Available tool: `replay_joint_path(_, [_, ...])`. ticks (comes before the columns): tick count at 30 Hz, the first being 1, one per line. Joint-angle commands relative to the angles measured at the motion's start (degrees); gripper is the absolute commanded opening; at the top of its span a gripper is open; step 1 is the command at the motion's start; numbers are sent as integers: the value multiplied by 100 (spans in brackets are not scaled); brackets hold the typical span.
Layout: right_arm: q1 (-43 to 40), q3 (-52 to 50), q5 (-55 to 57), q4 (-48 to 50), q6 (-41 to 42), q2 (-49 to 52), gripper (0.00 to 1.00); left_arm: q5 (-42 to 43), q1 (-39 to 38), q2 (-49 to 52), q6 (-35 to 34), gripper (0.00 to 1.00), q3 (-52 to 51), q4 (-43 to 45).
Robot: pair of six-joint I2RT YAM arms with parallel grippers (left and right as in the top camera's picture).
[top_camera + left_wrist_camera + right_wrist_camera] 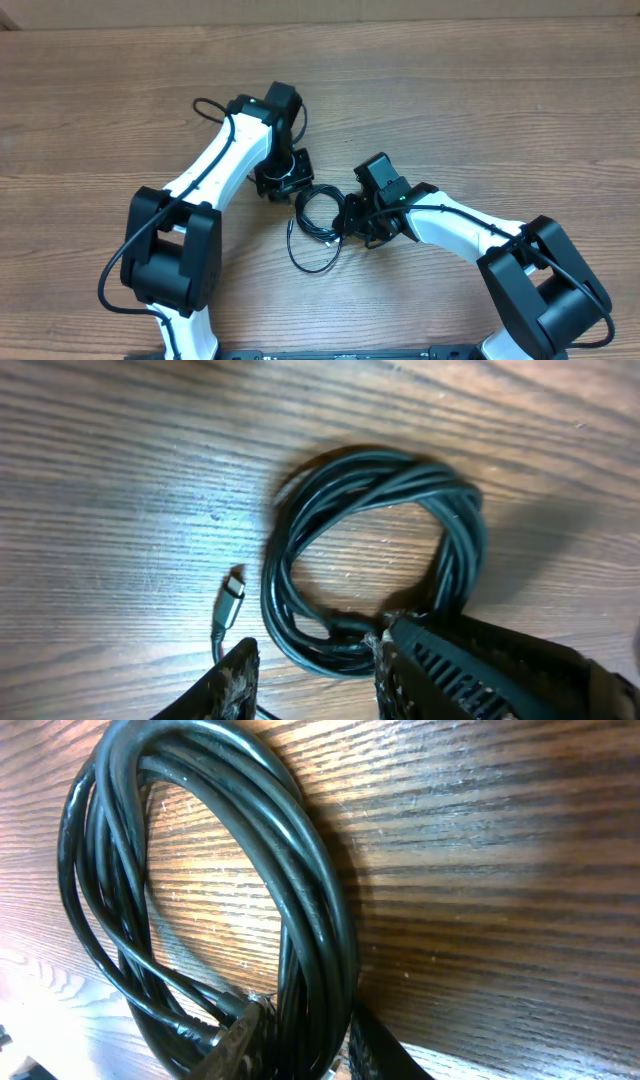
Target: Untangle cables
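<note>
The cables [318,212] are thin black cords wound into a small coil between the two arms, with one loose loop [312,258] trailing toward the table's front. In the left wrist view the coil [455,530] lies on the wood, and a silver-tipped plug [232,596] lies just to its left. My left gripper [315,675] stands open, and the coil lies on the wood below its fingertips. My right gripper [305,1045] is shut on the coil's bundled strands [300,910], which fill the gap between its fingers. The left gripper [292,188] is at the coil's upper left and the right gripper [352,215] at its right.
The wooden table [480,110] stretches out on all sides of the coil. A thicker black wire [205,103] loops off the left arm, and both arm bases [170,250] stand near the front edge.
</note>
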Motion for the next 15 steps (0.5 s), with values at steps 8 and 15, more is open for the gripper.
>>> replay_joint_path(8, [28,-35,-13,9,0,44,24,-809,-549,28,-704,31,-833,636])
replay_joint_path(15, [28,-35,-13,-4,0,44,24,-741,-529,28,-704,28,-1088,1141])
